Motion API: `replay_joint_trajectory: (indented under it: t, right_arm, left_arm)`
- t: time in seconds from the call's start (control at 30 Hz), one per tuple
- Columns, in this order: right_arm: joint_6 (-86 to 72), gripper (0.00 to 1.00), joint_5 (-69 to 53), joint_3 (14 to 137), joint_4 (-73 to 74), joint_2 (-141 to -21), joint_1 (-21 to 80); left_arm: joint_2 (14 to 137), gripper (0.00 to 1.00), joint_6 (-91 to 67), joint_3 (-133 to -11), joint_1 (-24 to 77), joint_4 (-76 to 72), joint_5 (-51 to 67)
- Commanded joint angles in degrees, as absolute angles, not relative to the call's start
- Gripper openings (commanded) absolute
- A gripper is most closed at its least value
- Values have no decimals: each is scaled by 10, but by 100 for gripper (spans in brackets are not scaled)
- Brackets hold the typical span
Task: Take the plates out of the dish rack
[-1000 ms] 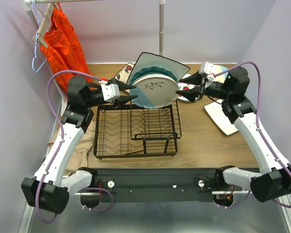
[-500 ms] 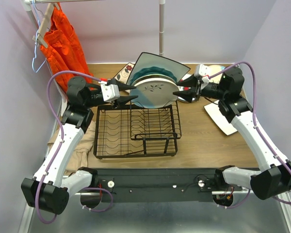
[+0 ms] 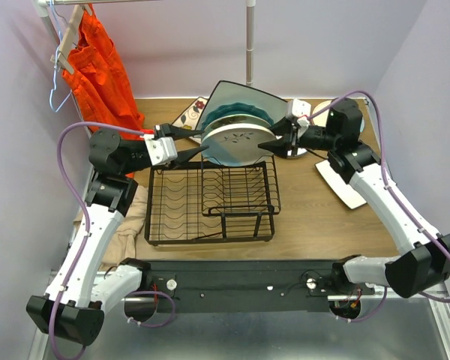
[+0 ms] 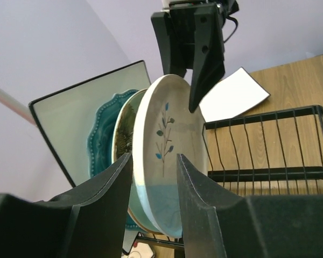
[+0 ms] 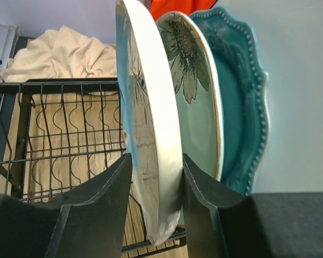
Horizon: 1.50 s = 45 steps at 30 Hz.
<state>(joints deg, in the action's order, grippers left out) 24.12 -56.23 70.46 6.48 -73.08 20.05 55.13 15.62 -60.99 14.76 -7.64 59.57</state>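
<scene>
Jaws of the right gripper [image 5: 156, 159] straddle the rim of the white round leaf-sprig ceramic plate [image 3: 240, 141] standing at the black wire dish rack's [image 3: 210, 217] far end, while the left gripper [image 4: 153, 157] straddles the opposite rim, contact unclear; unequal lifting could twist it free.

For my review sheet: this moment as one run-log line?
white leaf-sprig ceramic plate | frontmost in black wire dish rack | left gripper, right gripper straddle its rim | grip unconfirmed

An orange cloth [image 3: 97, 67] hangs at the back left, and a cream cloth [image 5: 59, 51] lies on the wooden surface [image 3: 315, 217].
</scene>
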Motion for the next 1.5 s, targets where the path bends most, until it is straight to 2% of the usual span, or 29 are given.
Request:
replay_joint_trajectory:
  t: [0.0, 0.13, 0.23, 0.33, 0.37, 0.57, 1.23, 1.47]
  right_arm:
    - [278, 47, -516, 735, 118, -753, 229]
    - [288, 45, -511, 737, 121, -758, 237]
    - [289, 38, -504, 737, 121, -759, 238]
    - [290, 27, -500, 740, 122, -758, 238]
    - [290, 20, -499, 742, 122, -758, 239]
    - [293, 1, -506, 760, 126, -757, 239]
    - [266, 1, -527, 938, 112, -798, 238]
    - [230, 1, -517, 937, 109, -779, 239]
  left_arm:
    - [540, 47, 149, -606, 152, -87, 532]
    - [536, 47, 148, -602, 152, -87, 516]
    - [536, 47, 148, -600, 151, -88, 509]
    - [537, 47, 148, -599, 152, -88, 508]
    - [538, 47, 148, -599, 152, -87, 508]
    - [537, 47, 148, -592, 152, -91, 508]
    - [539, 47, 145, -582, 152, -103, 494]
    - [534, 47, 142, -594, 152, -104, 495]
